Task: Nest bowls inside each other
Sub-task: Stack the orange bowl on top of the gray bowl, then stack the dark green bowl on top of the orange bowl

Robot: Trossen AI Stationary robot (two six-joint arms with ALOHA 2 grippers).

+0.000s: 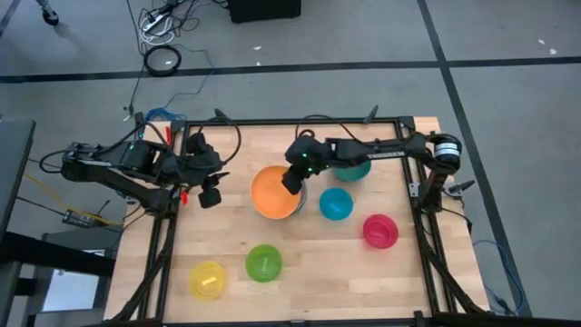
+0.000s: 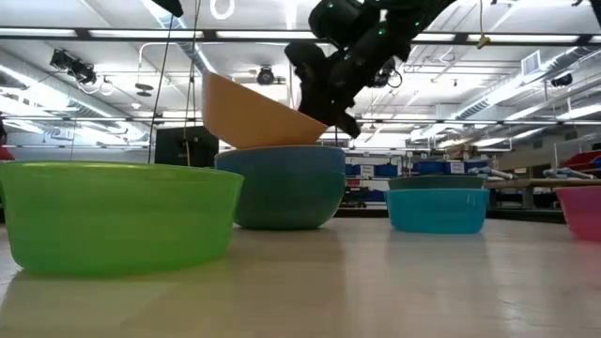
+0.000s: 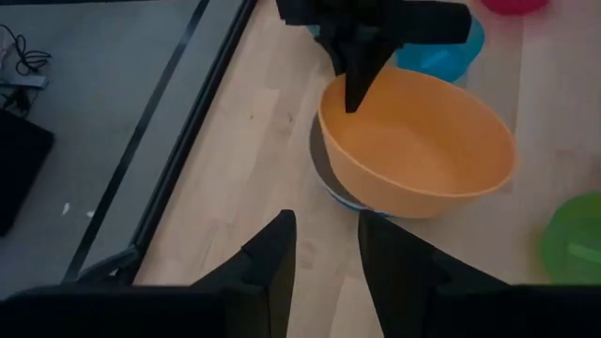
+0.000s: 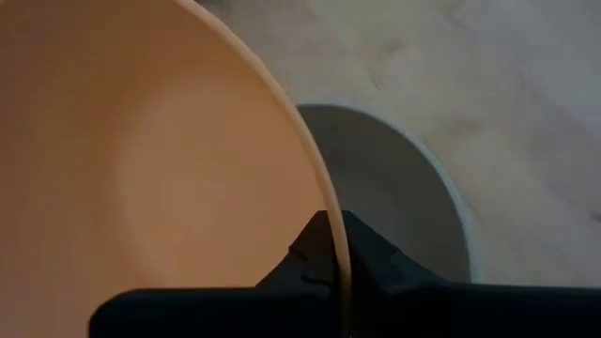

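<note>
Light wood bench (image 1: 300, 272) carries yellow bowl (image 1: 207, 279), lime green bowl (image 1: 263, 262), cyan bowl (image 1: 335, 204), pink-red bowl (image 1: 380, 231), teal bowl (image 1: 356, 171), and a blue bowl (image 2: 282, 188) under the orange one.

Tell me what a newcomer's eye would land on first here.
The big orange bowl at mid-table, tilted and pinched at its rim by the right gripper, held over a blue bowl. The left gripper waits open beside it, and the green bowl and yellow bowl sit along the near edge.

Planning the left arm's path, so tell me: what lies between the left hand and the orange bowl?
Nothing: in the high view, bare table separates the left hand from the orange bowl.
</note>
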